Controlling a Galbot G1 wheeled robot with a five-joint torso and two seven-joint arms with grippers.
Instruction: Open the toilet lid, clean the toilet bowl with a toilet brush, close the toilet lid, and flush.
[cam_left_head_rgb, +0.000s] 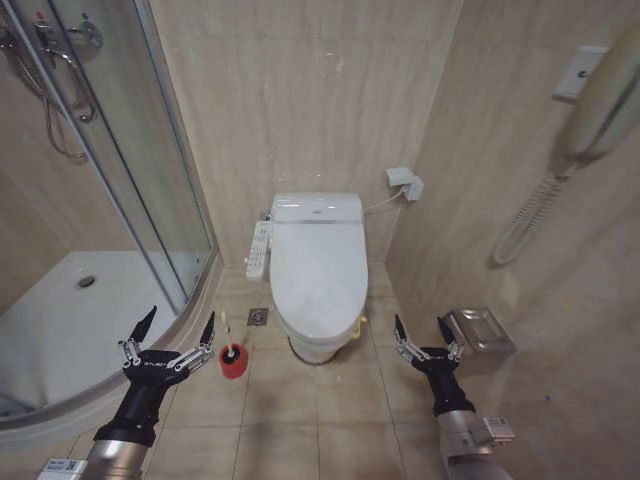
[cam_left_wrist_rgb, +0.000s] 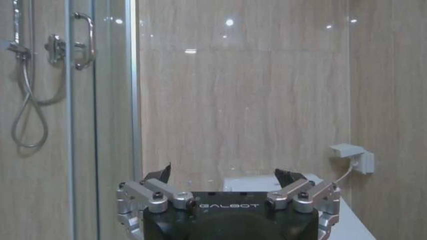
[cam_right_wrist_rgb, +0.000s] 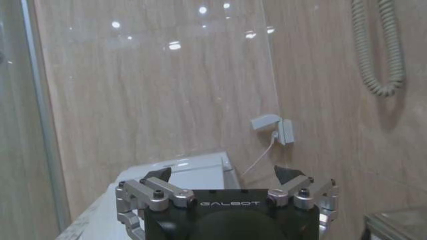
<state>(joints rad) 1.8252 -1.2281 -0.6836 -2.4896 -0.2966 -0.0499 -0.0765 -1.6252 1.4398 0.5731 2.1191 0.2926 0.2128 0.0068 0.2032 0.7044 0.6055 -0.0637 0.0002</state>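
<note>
The large white glossy plastic toilet lid (cam_left_head_rgb: 318, 272) lies shut, far between the two wide-open, empty claws, with the thin white-handled toilet brush (cam_left_head_rgb: 229, 345) just right of the left claw (cam_left_head_rgb: 175, 328) and the right claw (cam_left_head_rgb: 420, 333) well apart.

Glossy white plastic toilet lid (cam_left_head_rgb: 318, 262); polished beige wall tiles (cam_left_wrist_rgb: 247, 90) mirror lights; clear glass shower door (cam_left_head_rgb: 150, 150); brushed-metal bin (cam_left_head_rgb: 480, 332); matt floor tiles (cam_left_head_rgb: 300, 420).

Open floor between me and the toilet lid (cam_left_head_rgb: 318, 265); toilet brush (cam_left_head_rgb: 229, 345) and shower tray (cam_left_head_rgb: 60, 330) crowd my left.
</note>
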